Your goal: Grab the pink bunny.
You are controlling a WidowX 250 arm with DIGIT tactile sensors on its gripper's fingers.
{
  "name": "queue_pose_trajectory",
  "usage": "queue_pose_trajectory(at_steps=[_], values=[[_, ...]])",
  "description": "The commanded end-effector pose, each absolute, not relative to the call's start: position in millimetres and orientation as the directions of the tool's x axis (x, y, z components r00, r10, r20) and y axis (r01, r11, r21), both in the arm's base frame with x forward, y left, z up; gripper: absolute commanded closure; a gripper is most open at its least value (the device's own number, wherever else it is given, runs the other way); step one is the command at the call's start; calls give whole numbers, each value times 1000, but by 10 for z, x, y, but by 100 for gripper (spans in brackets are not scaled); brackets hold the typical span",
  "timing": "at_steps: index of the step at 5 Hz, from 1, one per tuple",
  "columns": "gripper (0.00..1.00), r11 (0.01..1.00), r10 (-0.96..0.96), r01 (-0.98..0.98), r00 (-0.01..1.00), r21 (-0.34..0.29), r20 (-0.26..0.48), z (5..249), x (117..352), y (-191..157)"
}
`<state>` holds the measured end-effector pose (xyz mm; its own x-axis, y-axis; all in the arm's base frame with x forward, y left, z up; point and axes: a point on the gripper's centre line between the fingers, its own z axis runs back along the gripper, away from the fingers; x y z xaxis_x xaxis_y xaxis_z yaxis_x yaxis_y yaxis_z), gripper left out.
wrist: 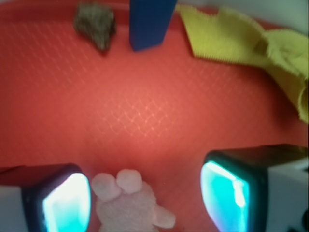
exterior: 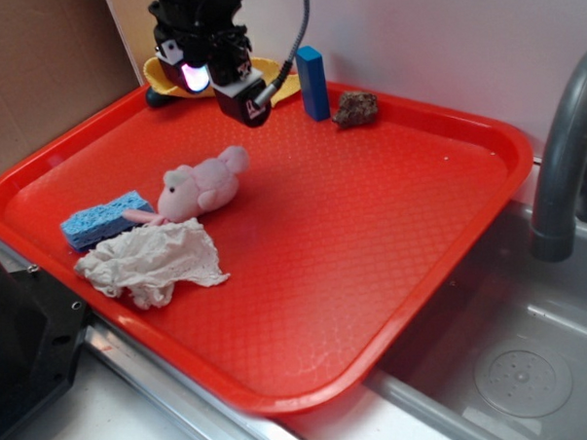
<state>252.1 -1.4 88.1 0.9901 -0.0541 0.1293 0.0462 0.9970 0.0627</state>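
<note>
The pink bunny lies on its side on the red tray, left of the middle, its thin ear reaching toward the blue sponge. My gripper hangs high over the tray's back left part, well above and behind the bunny, touching nothing. In the wrist view the bunny's hind end shows at the bottom edge, between my fingers and nearer the left fingertip. The gripper is open, with the tray floor far below it.
A white lacy cloth lies in front of the sponge. At the tray's back stand a blue block and a brown lump; a yellow cloth lies behind my gripper. A sink and grey faucet are at right.
</note>
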Motion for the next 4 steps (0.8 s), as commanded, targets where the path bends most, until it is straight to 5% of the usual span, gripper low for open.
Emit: queue_pose_trajectory(at_steps=[1, 2, 4], values=[[0, 997, -55, 45, 984, 67, 166, 925, 2567, -38], [0, 997, -39, 42, 998, 66, -52, 728, 2337, -161], [0, 997, -72, 74, 994, 18, -87, 681, 2126, -204]])
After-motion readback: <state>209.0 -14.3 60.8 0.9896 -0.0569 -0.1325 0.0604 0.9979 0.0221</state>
